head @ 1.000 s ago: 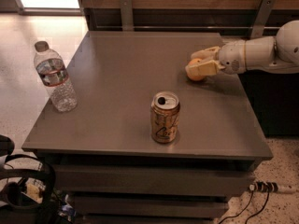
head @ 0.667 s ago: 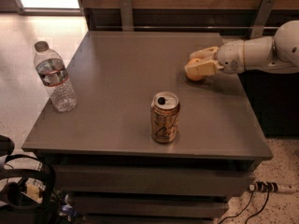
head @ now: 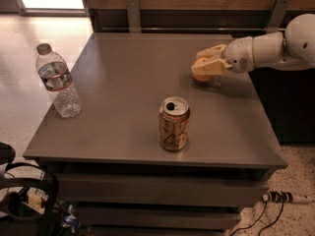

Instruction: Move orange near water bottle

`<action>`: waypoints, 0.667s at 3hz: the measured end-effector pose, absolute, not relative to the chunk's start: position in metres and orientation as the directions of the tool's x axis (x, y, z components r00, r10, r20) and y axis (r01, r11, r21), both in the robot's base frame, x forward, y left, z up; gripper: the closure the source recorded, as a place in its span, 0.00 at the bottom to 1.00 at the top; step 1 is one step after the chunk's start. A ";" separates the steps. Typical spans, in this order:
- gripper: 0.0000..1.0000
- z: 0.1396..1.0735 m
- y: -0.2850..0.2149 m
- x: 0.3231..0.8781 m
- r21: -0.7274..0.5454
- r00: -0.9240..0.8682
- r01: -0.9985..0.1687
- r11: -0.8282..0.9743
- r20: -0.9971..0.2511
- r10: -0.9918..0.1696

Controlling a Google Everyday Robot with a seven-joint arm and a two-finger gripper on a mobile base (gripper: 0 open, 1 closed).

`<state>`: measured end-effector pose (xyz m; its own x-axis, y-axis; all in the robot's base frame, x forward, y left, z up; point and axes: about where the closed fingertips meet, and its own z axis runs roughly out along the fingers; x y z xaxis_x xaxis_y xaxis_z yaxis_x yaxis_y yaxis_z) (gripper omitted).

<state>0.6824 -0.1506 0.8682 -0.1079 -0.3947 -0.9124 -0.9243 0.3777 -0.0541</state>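
The orange (head: 200, 71) is at the right side of the grey table (head: 123, 68), and my gripper (head: 202, 63) is shut on it, one pale finger behind it and one in front. The white arm reaches in from the right edge. Whether the fruit rests on the tabletop or hangs just over it, I cannot tell. The water bottle (head: 58, 82) stands upright near the table's left edge, far from the orange.
A gold-tan drink can (head: 174, 124) stands upright in the front middle of the table, between bottle and orange. A dark cabinet stands to the right. Cables and a power strip (head: 280, 197) lie on the floor.
The gripper has moved a little to the left with the orange in it. Bottle and can have not moved.
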 end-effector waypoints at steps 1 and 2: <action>1.00 0.896 -0.144 0.691 -0.080 -0.084 -0.933 0.351 -0.901 -0.427; 1.00 0.928 -0.119 0.693 -0.089 -0.059 -0.948 0.305 -0.893 -0.446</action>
<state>0.6935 -0.1193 0.9280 -0.0594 -0.4465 -0.8928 -0.9482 0.3049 -0.0894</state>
